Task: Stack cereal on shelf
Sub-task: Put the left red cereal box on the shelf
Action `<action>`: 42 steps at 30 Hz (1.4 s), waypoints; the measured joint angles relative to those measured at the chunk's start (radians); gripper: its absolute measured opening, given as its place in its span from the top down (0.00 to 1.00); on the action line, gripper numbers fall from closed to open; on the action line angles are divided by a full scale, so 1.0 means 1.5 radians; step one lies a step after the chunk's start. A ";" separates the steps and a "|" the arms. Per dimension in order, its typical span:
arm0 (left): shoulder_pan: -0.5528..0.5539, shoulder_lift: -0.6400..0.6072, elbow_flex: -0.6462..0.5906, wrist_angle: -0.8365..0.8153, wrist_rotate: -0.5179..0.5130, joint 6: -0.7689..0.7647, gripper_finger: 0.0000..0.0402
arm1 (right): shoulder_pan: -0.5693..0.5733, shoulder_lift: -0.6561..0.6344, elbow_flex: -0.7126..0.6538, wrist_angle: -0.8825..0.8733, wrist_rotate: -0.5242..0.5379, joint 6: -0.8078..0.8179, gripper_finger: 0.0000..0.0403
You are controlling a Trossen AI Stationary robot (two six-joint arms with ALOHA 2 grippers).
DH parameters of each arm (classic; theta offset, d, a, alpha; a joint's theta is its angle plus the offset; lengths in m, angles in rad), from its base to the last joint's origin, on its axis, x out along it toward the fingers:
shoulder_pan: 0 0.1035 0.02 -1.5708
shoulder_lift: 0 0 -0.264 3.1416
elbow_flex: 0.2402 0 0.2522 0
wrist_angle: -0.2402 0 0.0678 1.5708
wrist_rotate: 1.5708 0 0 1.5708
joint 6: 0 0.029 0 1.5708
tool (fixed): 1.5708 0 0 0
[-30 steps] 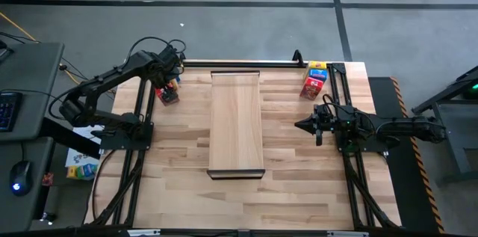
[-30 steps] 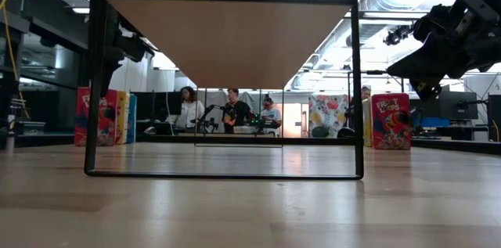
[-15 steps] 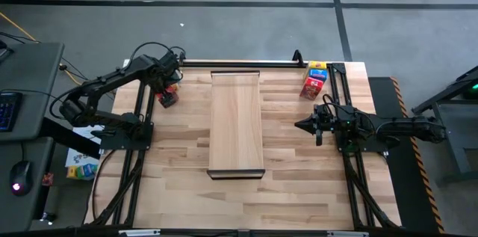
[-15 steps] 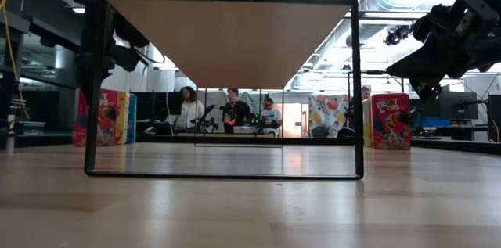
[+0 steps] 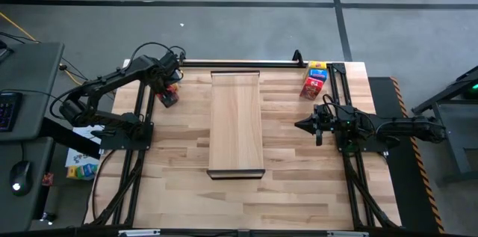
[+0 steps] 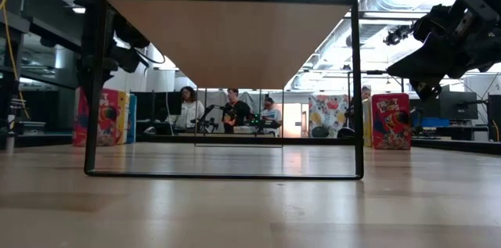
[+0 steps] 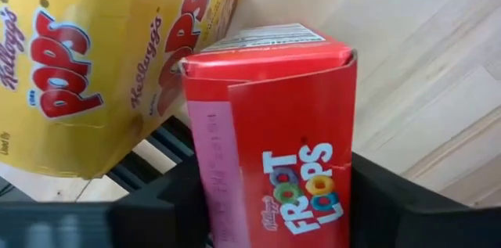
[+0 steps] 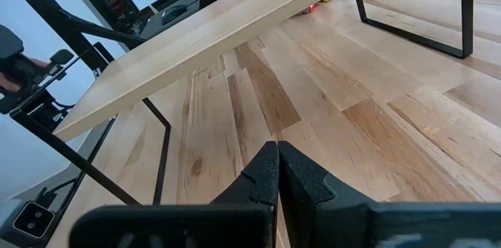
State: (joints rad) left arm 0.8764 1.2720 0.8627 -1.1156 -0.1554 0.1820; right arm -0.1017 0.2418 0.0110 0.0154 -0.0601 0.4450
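- The left gripper (image 7: 270,201) sits at the tabletop's far left corner, its fingers flanking the small red cardboard cereal box (image 7: 270,134) that stands upright between them; whether they already pinch it is unclear.
- The long pale wooden shelf (image 5: 237,121) lies toward the table's middle from there.
- The right gripper (image 8: 277,171) waits clenched and empty near the right edge.

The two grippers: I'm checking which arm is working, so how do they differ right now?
The left gripper straddles a red cereal box at the table's far left corner; the right gripper holds nothing. The left's fingers stand apart around the box; the right's are pressed shut. Both are dark two-finger grippers.
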 joint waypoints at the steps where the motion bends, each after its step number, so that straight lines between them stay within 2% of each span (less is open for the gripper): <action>1: 0.000 0.000 0.000 0.000 0.004 -0.005 0.55 | 0.000 0.000 0.000 0.000 0.000 0.000 1.00; 7: -0.006 0.000 0.040 -0.048 0.073 -0.025 0.67 | 0.000 0.000 0.000 0.000 0.000 0.000 1.00; 13: -0.048 0.000 0.162 -0.167 0.119 -0.055 0.67 | 0.000 0.000 0.000 0.000 0.000 0.000 1.00; 16: -0.081 0.000 0.250 -0.180 0.117 -0.079 0.66 | 0.000 0.000 0.000 0.000 0.000 0.000 1.00; 20: -0.131 -0.001 0.372 -0.157 0.083 -0.124 0.66 | 0.000 0.000 0.000 0.000 0.000 0.000 1.00; 25: -0.222 0.023 0.475 -0.139 0.063 -0.143 0.66 | 0.000 0.000 0.000 0.000 0.000 0.000 1.00; 32: -0.334 0.145 0.573 -0.136 -0.010 -0.148 0.66 | 0.000 0.000 0.000 0.000 0.000 0.000 1.00; 35: -0.356 0.207 0.616 -0.146 -0.045 -0.149 0.66 | 0.000 0.000 0.000 0.000 0.000 0.000 1.00; 42: -0.362 0.310 0.711 -0.155 -0.048 -0.194 0.66 | 0.000 0.000 0.000 0.000 0.000 0.000 1.00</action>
State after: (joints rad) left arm 0.3332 1.7365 1.9295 -1.3481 -0.2278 -0.1093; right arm -0.1017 0.2417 0.0112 0.0158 -0.0598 0.4450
